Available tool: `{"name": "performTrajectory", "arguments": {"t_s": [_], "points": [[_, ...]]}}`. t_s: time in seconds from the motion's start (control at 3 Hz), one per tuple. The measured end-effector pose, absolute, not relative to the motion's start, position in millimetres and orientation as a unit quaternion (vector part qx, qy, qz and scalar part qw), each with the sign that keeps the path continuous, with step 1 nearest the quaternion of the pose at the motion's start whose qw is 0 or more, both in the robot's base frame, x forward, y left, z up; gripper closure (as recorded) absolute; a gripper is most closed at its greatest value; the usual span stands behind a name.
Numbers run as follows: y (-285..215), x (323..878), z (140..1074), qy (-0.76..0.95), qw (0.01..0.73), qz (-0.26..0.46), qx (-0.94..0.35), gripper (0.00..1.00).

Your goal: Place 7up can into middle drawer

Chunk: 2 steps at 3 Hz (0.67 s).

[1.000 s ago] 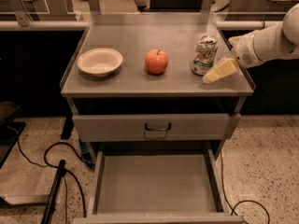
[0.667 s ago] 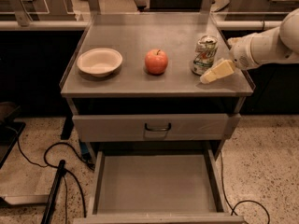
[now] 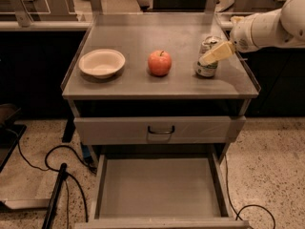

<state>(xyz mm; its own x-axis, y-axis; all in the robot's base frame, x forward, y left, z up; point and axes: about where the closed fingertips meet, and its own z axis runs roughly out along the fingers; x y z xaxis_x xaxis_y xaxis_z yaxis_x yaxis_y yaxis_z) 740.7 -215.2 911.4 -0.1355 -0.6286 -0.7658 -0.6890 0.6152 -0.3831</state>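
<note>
The 7up can stands upright at the right of the grey cabinet top. My gripper reaches in from the right on a white arm, and its cream tip lies across the can's upper front, at the can. The middle drawer is pulled open below, with a bare flat floor and nothing in it.
A red apple sits mid-top and a white bowl at the left. A shut drawer with a small black handle is above the open one. Black cables and a pole lie on the floor at the left.
My gripper has moved up and to the left, from beside the can's lower right to across its upper front. The can, apple and bowl have not moved.
</note>
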Motion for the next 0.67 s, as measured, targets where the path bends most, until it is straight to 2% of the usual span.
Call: {"name": "performTrajectory", "arguments": {"t_s": [0.33,0.67], "points": [[-215.2,740.7,911.4,0.753,0.491,0.031,-0.438,0.0],[-215.2,740.7,911.4,0.753,0.491,0.031,-0.438,0.18]]}}
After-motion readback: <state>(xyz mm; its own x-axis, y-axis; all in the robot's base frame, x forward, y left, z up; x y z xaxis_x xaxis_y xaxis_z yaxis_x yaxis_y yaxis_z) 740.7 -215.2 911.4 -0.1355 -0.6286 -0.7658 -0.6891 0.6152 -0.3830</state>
